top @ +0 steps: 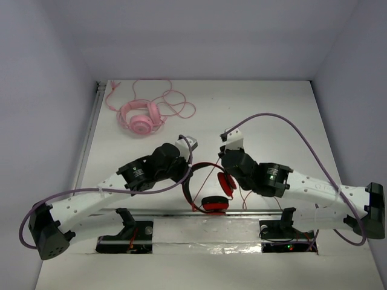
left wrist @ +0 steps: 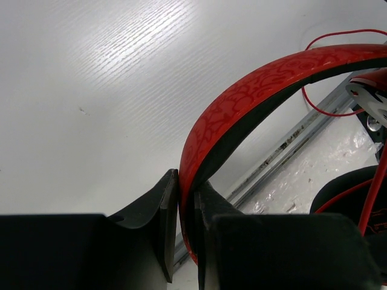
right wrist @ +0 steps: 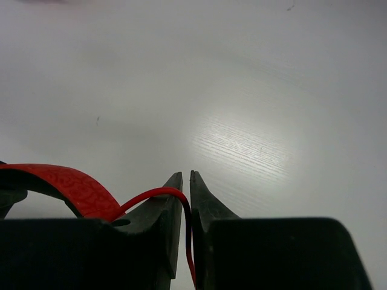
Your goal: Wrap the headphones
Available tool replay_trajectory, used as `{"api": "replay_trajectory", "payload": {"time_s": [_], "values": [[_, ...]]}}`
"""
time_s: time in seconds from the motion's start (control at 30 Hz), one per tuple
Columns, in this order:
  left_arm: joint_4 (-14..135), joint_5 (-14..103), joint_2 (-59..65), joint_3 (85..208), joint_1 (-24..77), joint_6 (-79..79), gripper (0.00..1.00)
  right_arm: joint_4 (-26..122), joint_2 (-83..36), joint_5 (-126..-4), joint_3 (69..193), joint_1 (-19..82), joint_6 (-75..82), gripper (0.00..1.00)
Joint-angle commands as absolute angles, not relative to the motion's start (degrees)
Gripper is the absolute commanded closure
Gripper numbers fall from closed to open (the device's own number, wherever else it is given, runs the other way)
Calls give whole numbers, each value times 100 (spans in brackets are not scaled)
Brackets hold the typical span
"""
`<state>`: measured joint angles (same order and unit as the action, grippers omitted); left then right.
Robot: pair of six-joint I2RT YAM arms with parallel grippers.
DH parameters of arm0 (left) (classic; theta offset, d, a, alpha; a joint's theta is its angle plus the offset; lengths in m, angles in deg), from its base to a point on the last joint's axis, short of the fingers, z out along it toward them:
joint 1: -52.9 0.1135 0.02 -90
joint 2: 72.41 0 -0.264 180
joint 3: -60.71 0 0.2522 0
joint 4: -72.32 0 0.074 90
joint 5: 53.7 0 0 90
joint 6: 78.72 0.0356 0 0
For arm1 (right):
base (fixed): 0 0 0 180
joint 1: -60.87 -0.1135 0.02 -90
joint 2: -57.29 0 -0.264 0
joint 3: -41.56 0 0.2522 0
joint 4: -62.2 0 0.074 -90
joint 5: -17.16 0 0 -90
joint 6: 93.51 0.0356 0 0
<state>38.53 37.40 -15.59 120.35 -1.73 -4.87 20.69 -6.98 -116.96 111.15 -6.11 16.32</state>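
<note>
The red headphones [top: 208,187] are near the table's front edge, between my two arms. My left gripper [top: 188,174] is shut on the black-and-red headband [left wrist: 254,90], pinching it edgewise between the fingers [left wrist: 163,205]. One ear cup [top: 227,181] hangs to the right and the other [top: 214,204] lies low by the rail. My right gripper [top: 223,161] is shut on the thin red cable [right wrist: 151,194], which loops over the left finger and runs down between the jaws. The headband also shows at the left of the right wrist view [right wrist: 72,184]. Loose cable hangs near the right arm [top: 244,194].
Pink headphones [top: 140,118] with a tangled pink cable lie at the back left of the white table. A metal rail [top: 181,211] runs along the near edge, with foil-covered base plates below it. Purple cables arc off both arms.
</note>
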Motion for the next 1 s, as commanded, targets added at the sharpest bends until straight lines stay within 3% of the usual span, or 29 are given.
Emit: {"api": "replay_trajectory", "payload": {"time_s": [0.0, 0.23, 0.37, 0.73, 0.97], "values": [[4229, 4156, -1862, 12325, 121, -568, 100, 2698, -441, -11803, 10912, -487, 1758, 84], [4318, 4210, -2134, 12518, 535, -753, 100, 3744, 130, -10749, 10191, -39, 1907, 93], [4502, 4726, -2187, 12606, 641, -780, 100, 4394, 499, -10054, 9778, 155, 1872, 93], [5125, 5616, -2187, 12817, 1019, -1175, 100, 6591, 921, -8603, 8486, 558, 2179, 84], [5319, 5064, -2170, 12948, 1071, -1667, 100, 7286, 791, -8208, 8020, 559, 2452, 74]]}}
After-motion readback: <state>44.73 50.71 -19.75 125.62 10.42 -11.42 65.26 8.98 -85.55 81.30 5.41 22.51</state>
